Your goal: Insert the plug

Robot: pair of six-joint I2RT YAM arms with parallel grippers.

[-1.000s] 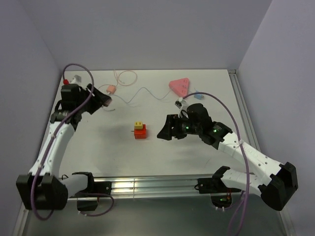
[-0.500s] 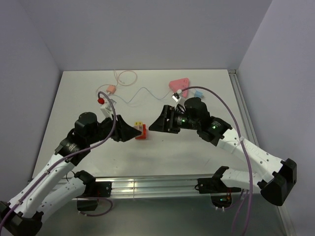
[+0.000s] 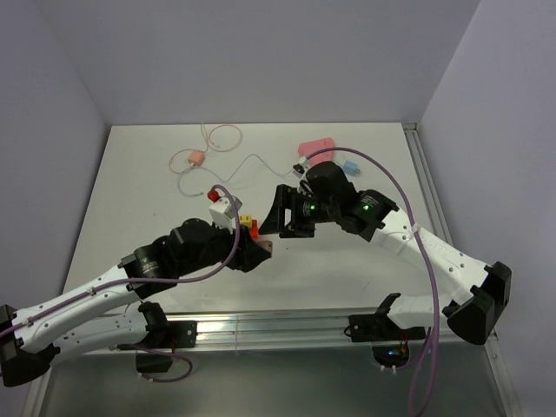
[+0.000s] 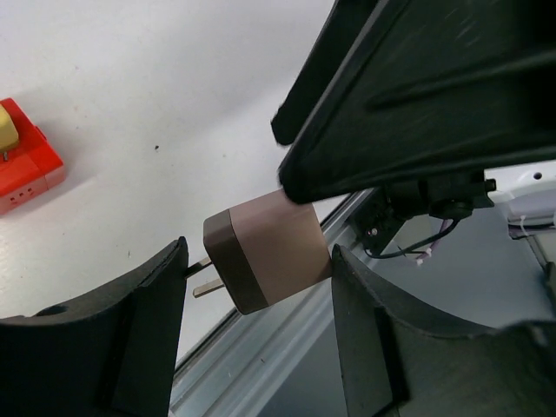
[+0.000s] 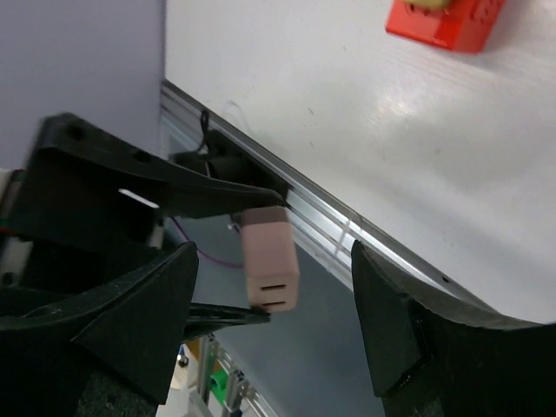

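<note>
The plug (image 3: 351, 166), tiny and light blue, lies at the back right beside the pink triangular socket strip (image 3: 317, 145), with no gripper near it. My left gripper (image 3: 256, 250) is at the table's middle, shut on a brown boxy adapter (image 4: 265, 261). Its two metal pins press one finger and its rear presses the other. The right wrist view shows two slots on that adapter (image 5: 271, 261). My right gripper (image 3: 282, 221) hangs open just beyond it, with the adapter lined up between its fingers (image 5: 156, 321).
An orange-red block (image 3: 249, 228) with a yellow top sits between the two grippers. A small pink piece (image 3: 196, 158) with thin looping cable lies at the back left. The table's metal front rail (image 3: 261, 326) runs below the left gripper.
My left arm has swung from the far left to the middle, carrying the brown adapter. The right gripper has shifted left and back toward it, now partly hiding the pink strip.
</note>
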